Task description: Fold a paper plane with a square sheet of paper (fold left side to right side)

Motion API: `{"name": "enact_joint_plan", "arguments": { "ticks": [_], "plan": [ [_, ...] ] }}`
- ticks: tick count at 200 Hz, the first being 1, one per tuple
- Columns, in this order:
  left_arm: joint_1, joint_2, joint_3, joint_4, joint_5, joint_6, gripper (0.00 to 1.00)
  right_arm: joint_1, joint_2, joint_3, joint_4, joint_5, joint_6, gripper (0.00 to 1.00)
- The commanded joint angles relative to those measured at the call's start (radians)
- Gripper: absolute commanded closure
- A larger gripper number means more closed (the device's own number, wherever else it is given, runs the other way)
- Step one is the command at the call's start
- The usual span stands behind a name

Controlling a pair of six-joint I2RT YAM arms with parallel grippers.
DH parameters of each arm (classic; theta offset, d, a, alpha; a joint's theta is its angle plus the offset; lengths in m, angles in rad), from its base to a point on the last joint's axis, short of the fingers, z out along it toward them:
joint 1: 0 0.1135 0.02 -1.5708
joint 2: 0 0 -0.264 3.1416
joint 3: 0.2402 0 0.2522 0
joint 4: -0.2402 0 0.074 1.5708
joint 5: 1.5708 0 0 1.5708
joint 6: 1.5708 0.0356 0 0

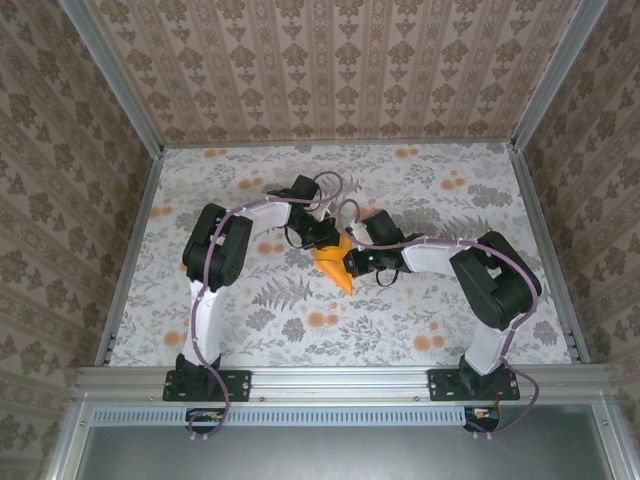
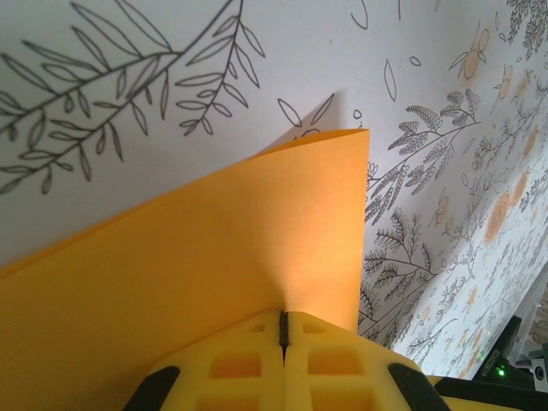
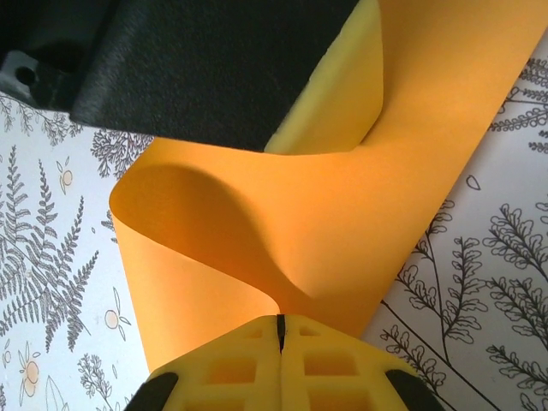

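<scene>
- The orange sheet sits at the middle of the table, lifted and bowed between the two arms. From above it reads as a narrow wedge. Its long axis runs from the far side toward the near edge, and the tip points near and slightly right.
- The left gripper is clamped on the sheet with its yellow pads pressed together. The paper fans away from it, and one sharp corner stands up off the cloth.
- The right gripper is likewise pinched tight on the sheet. Beyond it the paper rolls into a soft loop that runs up to the other arm's pad.
- The left grip is on the far-left part of the sheet and the right grip on its right side, and the two are very near each other.
- The fold likely turns on carrying the left-held edge over to meet the right-held one. No crease shows in the loop yet.
- The grippers have little room between them, so a bump or a torn sheet looks like the main risk.
- The table is flat, covered in grey floral cloth, and open all round the sheet. The papered walls stand well apart.
</scene>
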Motion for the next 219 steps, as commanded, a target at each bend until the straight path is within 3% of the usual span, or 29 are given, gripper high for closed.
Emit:
{"name": "enact_joint_plan", "arguments": {
  "ticks": [1, 219],
  "plan": [
    [-0.006, 0.026, 0.013, -0.036, -0.031, 0.022, 0.97, -0.003, -0.004, -0.016, 0.001, 0.003, 0.005, 1.0],
    [-0.007, 0.027, 0.015, -0.037, -0.03, 0.021, 0.97, -0.003, -0.002, 0.011, -0.041, 0.026, -0.005, 1.0]
  ]
}}
